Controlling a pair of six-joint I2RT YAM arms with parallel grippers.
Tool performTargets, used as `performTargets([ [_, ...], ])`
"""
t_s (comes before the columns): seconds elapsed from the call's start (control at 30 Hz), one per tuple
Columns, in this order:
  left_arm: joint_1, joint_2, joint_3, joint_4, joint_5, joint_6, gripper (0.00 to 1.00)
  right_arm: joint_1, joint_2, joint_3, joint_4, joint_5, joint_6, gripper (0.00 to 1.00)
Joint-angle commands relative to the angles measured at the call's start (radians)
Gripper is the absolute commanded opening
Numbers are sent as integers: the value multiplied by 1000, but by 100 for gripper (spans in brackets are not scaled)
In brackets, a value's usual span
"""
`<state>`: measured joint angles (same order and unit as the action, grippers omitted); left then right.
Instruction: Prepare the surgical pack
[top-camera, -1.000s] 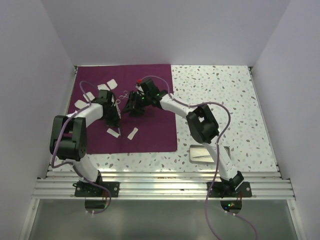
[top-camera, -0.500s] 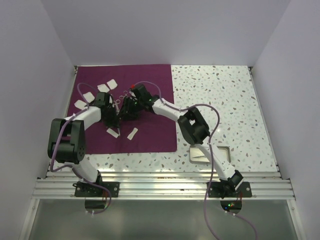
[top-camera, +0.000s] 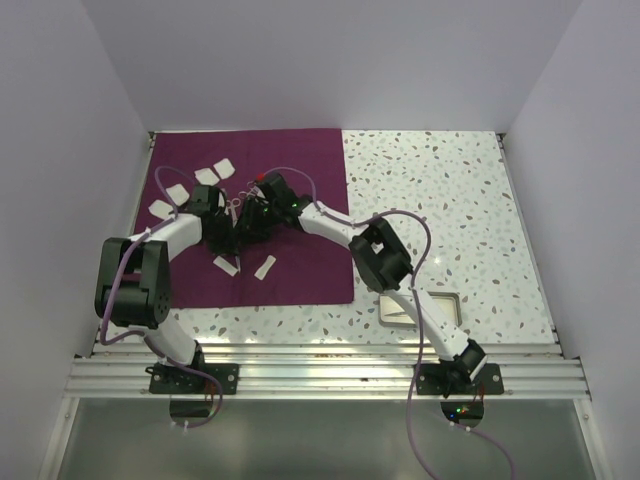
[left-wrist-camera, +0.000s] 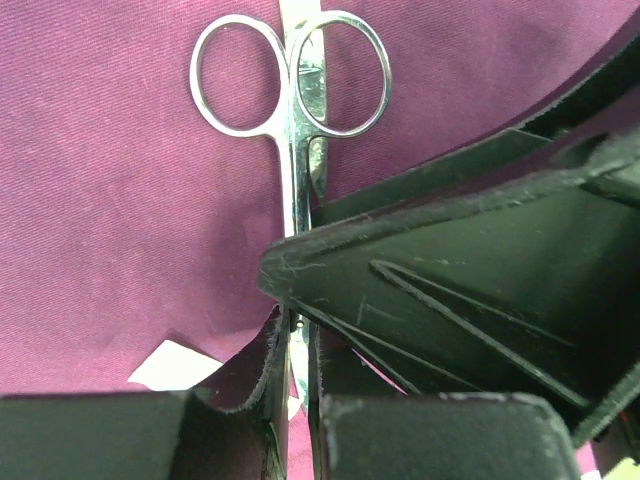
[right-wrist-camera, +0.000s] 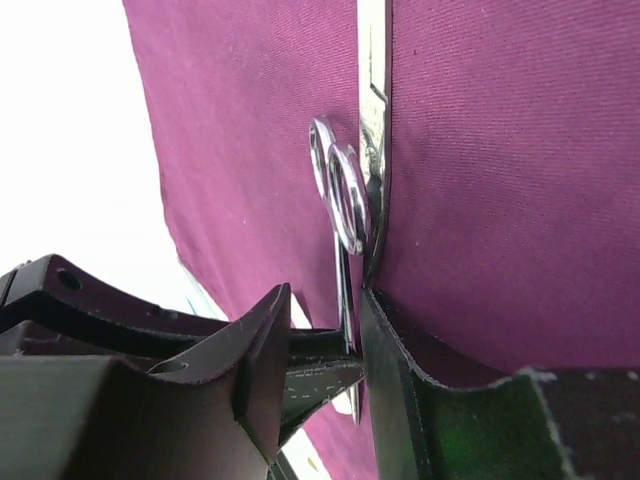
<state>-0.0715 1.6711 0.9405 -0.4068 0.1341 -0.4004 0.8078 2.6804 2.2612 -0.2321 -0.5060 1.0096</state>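
The plum-purple cloth (top-camera: 300, 160) lies flat at the back left, with several white gauze pads (top-camera: 222, 171) on it. Over its middle both grippers meet at the silver scissors (left-wrist-camera: 290, 75). My left gripper (left-wrist-camera: 297, 340) is shut on the scissors' shanks, with the ring handles sticking out beyond its fingertips. My right gripper (right-wrist-camera: 325, 330) straddles the same scissors (right-wrist-camera: 345, 200) from the other side. Its jaws stand partly apart, one finger (right-wrist-camera: 265, 360) still off the metal. The steel tray (top-camera: 440, 300) sits at the front right, partly hidden by the right arm.
The speckled tabletop (top-camera: 440, 190) stretches right of the cloth. White walls close in at the left, back and right. An aluminium rail (top-camera: 320, 370) with the arm bases runs along the near edge. A gauze pad (left-wrist-camera: 170, 365) lies beside the left fingers.
The right arm has swung left across the cloth until its gripper reaches the scissors, and its jaws have narrowed around them. The left gripper has stayed put, shut on the scissors.
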Motion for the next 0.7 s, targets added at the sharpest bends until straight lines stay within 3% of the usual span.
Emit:
performTargets([
  [0.0, 2, -2, -29, -7, 41, 18, 0, 25, 18, 61, 25, 6, 17, 38],
  [0.17, 1, -7, -28, -6, 50, 21, 0, 34, 55, 98, 22, 0, 23, 33],
  [0.27, 1, -19, -29, -6, 56, 25, 0, 36, 55, 98, 34, -3, 27, 24],
  [0.43, 2, -42, -19, -13, 71, 32, 0, 34, 27, 91, 19, -9, 7, 2],
  [0.67, 1, -80, 26, -46, 78, 34, 13, 15, -69, 31, 5, -5, -39, 0],
])
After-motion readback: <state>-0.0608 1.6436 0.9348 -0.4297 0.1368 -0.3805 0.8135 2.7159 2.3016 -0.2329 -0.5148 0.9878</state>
